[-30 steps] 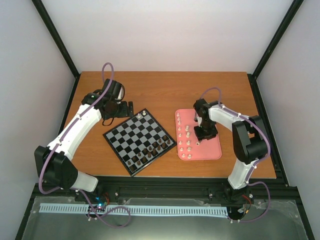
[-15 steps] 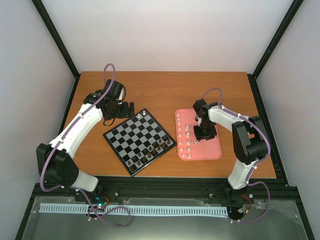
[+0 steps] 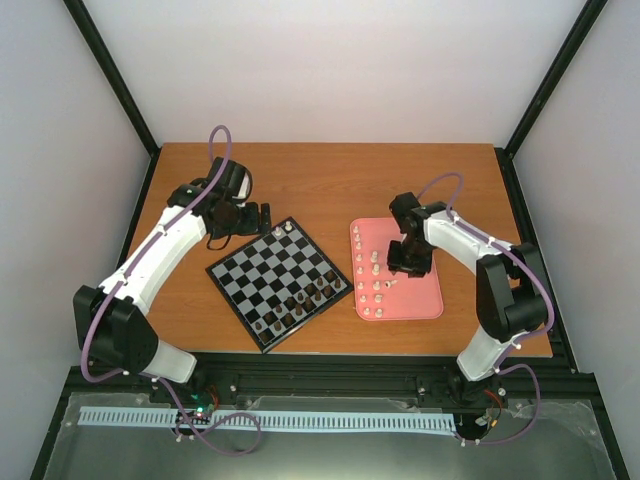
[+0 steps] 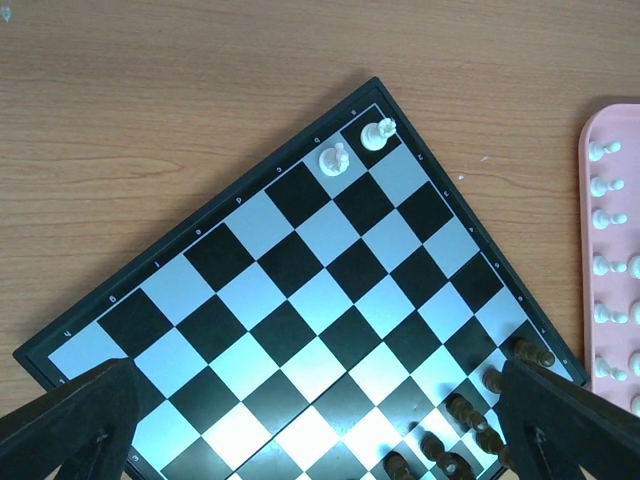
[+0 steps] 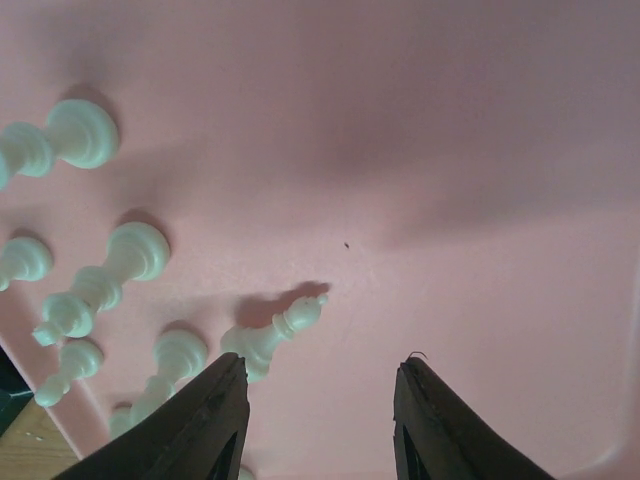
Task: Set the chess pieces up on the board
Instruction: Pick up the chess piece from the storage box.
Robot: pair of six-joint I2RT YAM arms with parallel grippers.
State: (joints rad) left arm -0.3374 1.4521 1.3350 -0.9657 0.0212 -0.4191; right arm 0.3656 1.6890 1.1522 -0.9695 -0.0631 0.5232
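**A:** Where is the right hand (image 5: 322, 362), and does it carry anything?

**B:** It hangs low over the pink tray (image 5: 450, 150). Its two dark fingers are partly spread, with only bare tray showing between them, so it holds nothing. A toppled piece (image 5: 275, 335), cream-white, lies on its side just beside the finger on the left of the wrist view. Whether the two touch, I cannot tell.

**A:** And the other cream-white chess pieces (image 3: 378, 286)?

**B:** Most stand upright in rows on the tray, on the side of the right hand that faces the chessboard (image 3: 280, 282). Only two white pieces (image 4: 333, 158) are on the board. They stand on neighbouring squares at its far corner, well ahead of the left hand's fingertips.

**A:** What is the left hand (image 3: 255, 216) doing?

**B:** It hovers over the table (image 3: 330, 175) by the board's far corner, looking down across the checks. Its fingers are spread wide and it is empty. The dark brown chess pieces (image 4: 465, 415) cluster along the board's near edge, close to the finger on the right of its wrist view.
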